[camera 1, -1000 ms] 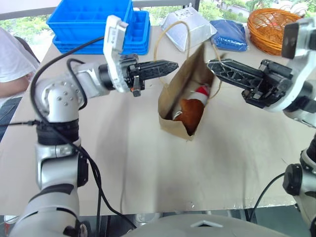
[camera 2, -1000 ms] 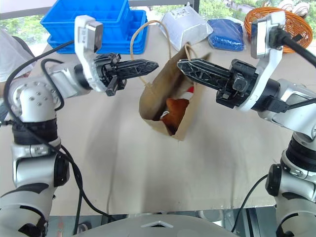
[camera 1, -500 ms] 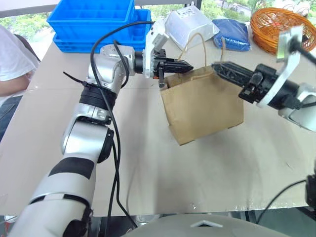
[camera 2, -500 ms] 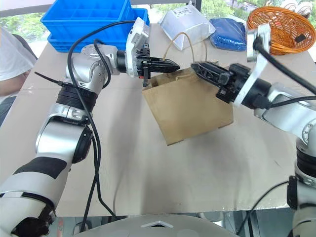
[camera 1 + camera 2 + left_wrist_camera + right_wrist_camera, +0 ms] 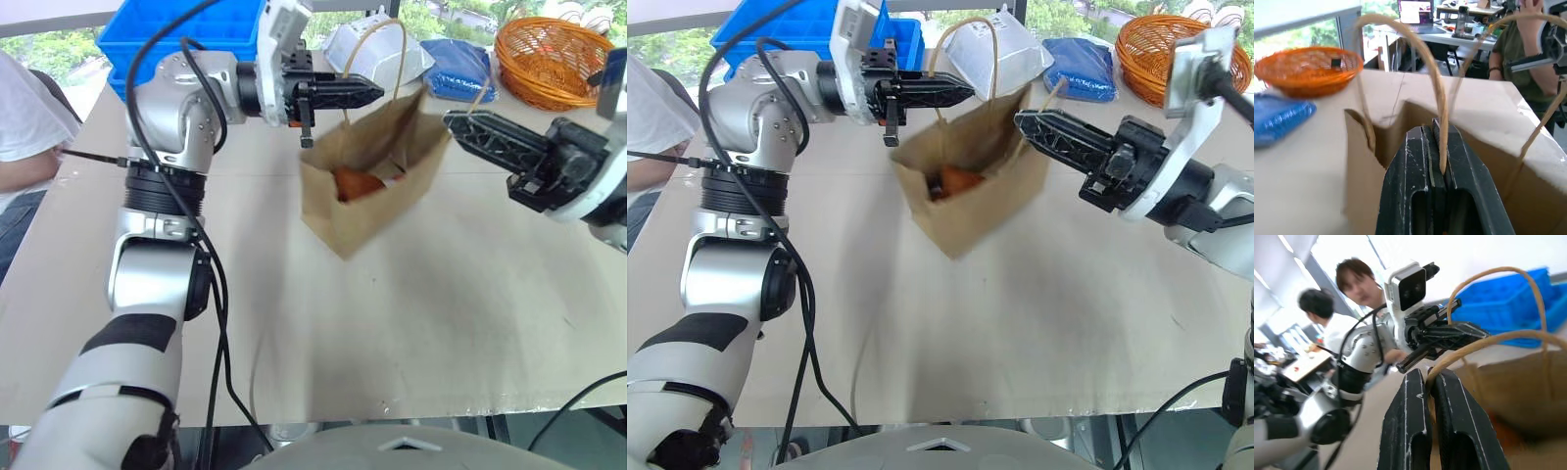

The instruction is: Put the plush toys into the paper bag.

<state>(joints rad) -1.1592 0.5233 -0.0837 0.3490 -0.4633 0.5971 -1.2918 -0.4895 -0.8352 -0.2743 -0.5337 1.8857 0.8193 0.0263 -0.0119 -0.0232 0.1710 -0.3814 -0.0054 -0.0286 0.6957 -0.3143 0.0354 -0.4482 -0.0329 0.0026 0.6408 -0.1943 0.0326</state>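
Holding the paper bag clear of the table by its twine handles, we have the right gripper clamped on one loop and the left gripper clamped on the other. The brown plush toy sits inside, a bit of white and red beside it. We judge both toys bagged; we keep both grips level, mouth upward. Blue bins and an orange basket stand behind.

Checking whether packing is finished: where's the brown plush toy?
In the head views, the brown plush toy sits inside the paper bag, mid-table between both grippers.
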